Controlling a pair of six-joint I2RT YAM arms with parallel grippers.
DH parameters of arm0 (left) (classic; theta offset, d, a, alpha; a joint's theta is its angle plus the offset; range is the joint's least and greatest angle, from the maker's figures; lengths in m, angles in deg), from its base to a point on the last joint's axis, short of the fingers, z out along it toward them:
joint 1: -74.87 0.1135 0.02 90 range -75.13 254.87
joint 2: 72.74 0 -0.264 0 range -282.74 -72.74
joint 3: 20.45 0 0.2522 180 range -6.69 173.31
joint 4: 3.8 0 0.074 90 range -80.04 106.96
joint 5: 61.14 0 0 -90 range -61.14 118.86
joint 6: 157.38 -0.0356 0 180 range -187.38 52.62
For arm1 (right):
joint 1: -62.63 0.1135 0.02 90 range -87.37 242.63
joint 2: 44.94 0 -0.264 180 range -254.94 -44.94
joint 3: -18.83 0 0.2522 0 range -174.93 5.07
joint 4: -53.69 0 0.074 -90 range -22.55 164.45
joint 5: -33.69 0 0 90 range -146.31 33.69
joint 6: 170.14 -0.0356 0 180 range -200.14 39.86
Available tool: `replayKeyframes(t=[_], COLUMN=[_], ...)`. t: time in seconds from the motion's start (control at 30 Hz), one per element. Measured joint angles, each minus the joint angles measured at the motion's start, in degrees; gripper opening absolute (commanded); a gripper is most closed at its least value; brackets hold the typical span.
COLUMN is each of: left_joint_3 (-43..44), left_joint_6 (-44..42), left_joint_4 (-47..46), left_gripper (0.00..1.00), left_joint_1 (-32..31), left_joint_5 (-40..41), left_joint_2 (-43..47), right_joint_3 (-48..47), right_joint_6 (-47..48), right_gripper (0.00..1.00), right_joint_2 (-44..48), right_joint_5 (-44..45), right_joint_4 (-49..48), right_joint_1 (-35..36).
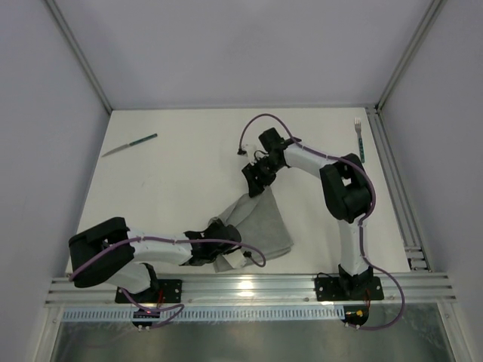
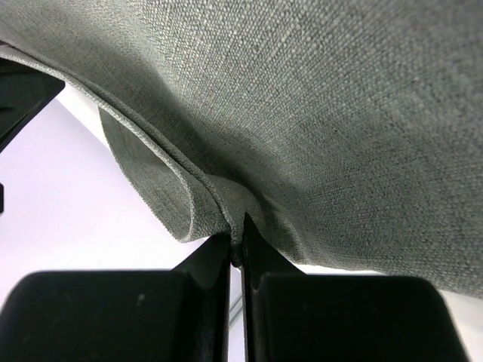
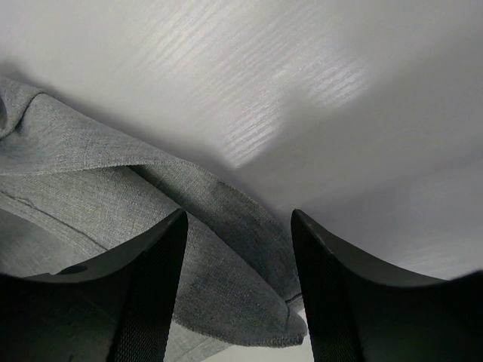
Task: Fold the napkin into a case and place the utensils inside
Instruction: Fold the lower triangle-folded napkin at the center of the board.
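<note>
The grey napkin (image 1: 260, 225) lies crumpled and partly folded on the white table, between the two arms. My left gripper (image 1: 232, 255) is at its near edge. In the left wrist view the jaws (image 2: 235, 240) are shut on a pinched fold of the napkin (image 2: 317, 113). My right gripper (image 1: 256, 181) stands at the napkin's far corner with its jaws open. In the right wrist view a folded corner of the napkin (image 3: 226, 294) lies loose between the fingers (image 3: 155, 264). The knife (image 1: 130, 145) rests at the far left. The fork (image 1: 360, 139) rests at the far right.
A metal rail (image 1: 394, 177) runs along the table's right side, close to the fork. Another rail (image 1: 249, 289) crosses the near edge by the arm bases. White walls enclose the table on three sides.
</note>
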Motion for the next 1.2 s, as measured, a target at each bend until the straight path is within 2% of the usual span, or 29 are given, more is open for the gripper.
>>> replayKeyframes(t=[0.2, 0.37, 0.4, 0.53, 0.83, 0.9, 1.07, 1.2], left_joint_3=[0.00, 0.00, -0.02, -0.15, -0.42, -0.44, -0.55, -0.55], left_joint_6=[0.96, 1.27, 1.36, 1.62, 2.51, 2.54, 3.23, 5.79], left_joint_4=[0.04, 0.42, 0.55, 0.72, 1.11, 1.11, 1.42, 3.04], left_gripper=[0.00, 0.00, 0.00, 0.00, 0.00, 0.00, 0.00, 0.00], left_joint_1=[-0.02, -0.04, -0.02, -0.04, -0.04, -0.04, -0.04, 0.24], left_joint_5=[0.02, 0.04, 0.04, 0.04, 0.17, 0.20, 0.44, 0.28], left_joint_2=[0.00, 0.24, 0.44, 0.94, 1.62, 1.64, 1.77, 2.71], right_joint_3=[-1.66, -0.85, -0.46, 0.04, 0.15, 0.20, 2.32, 10.14], right_joint_6=[4.79, 6.54, 6.67, 6.62, 6.40, 6.51, 6.23, 4.20], right_gripper=[0.58, 0.53, 0.50, 0.25, 0.11, 0.04, 0.03, 0.03], right_joint_2=[-0.39, -0.04, 0.15, 0.37, 0.39, 0.48, 2.75, 10.47], right_joint_5=[5.38, 6.40, 6.47, 7.08, 7.82, 7.85, 8.87, 10.58], right_joint_4=[0.76, 0.35, -0.02, -0.46, 0.00, -0.04, -1.09, -5.64], right_joint_1=[3.85, 6.69, 6.78, 6.58, 6.34, 6.38, 6.80, 7.30])
